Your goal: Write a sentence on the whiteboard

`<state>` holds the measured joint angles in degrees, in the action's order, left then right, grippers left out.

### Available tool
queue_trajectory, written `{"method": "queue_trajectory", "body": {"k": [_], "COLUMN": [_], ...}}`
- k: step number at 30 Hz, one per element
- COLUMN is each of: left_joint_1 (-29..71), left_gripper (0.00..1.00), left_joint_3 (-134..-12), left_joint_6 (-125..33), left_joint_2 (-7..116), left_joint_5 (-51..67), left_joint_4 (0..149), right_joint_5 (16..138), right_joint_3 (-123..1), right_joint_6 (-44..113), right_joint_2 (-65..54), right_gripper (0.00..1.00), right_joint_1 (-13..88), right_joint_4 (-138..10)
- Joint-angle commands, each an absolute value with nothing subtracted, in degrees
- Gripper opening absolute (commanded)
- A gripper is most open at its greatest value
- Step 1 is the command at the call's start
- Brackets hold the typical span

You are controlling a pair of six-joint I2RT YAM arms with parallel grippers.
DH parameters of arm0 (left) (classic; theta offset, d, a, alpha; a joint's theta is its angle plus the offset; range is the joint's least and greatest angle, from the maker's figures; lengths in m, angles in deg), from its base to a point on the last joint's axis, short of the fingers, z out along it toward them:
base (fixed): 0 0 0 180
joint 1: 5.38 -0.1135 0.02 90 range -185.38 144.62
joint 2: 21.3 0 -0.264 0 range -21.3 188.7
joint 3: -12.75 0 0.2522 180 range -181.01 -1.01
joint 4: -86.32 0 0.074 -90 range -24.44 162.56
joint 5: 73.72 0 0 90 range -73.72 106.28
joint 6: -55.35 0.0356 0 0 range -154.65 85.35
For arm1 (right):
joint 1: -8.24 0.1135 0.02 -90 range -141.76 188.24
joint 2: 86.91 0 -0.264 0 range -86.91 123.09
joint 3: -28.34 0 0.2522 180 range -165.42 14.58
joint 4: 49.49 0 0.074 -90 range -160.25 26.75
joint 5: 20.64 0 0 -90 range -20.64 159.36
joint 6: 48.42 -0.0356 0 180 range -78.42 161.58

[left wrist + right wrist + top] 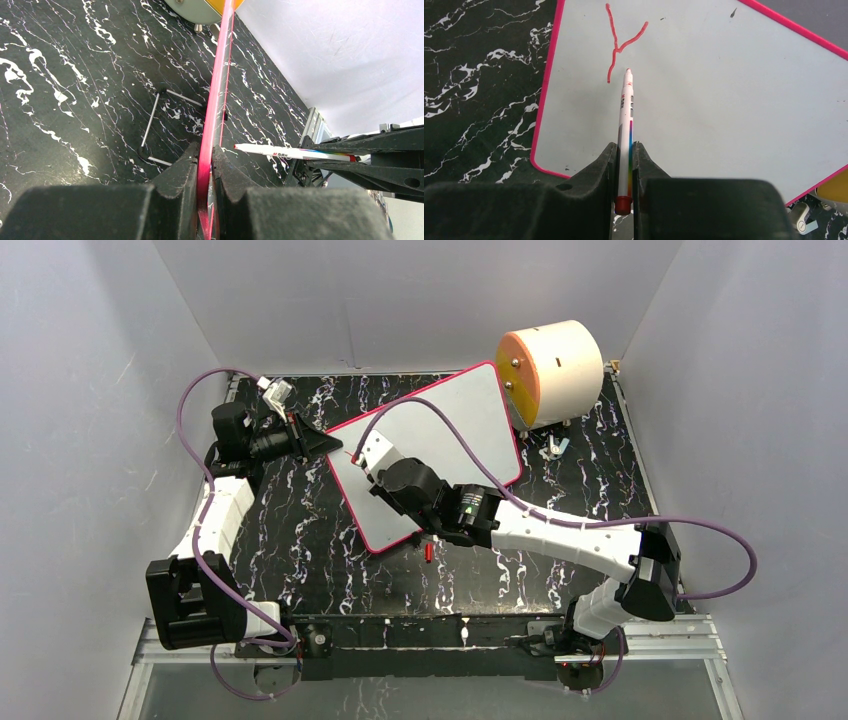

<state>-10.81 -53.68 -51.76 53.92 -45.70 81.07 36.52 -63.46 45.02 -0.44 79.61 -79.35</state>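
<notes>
Right gripper (625, 147) clamps a marker (626, 115), tip just beside the foot of a red Y (616, 47), upper left on the whiteboard (724, 100); left gripper (206, 150) pinches its edge.

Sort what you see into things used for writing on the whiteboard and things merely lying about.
In use: whiteboard, clamped by left pincer; marker, in right pincer; red "Y" stroke.
Lying about: cream cylinder; small red piece; wire frame.
</notes>
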Motion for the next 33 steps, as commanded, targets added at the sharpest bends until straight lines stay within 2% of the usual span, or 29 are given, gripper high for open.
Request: {"method": "queue_trajectory", "body": {"k": [1,33], "left_joint_1": [-10.26,-10.26], "left_gripper": [0.0,0.0], "left_joint_3": [-54.44,-54.51], "left_joint_6": [-50.03,-50.03], "left_joint_2": [54.47,54.72], "left_joint_5": [-42.96,-43.01], "left_joint_4": [78.01,78.01], "right_joint_5": [33.65,32.75], "right_joint_3": [-63.65,-65.85], "right_joint_6": [45.52,45.78], "right_joint_2": [-0.76,1.83], "right_gripper": [0.0,0.0], "right_joint_1": [79.69,78.55], "right_joint_4": [-74.59,-73.28]}}
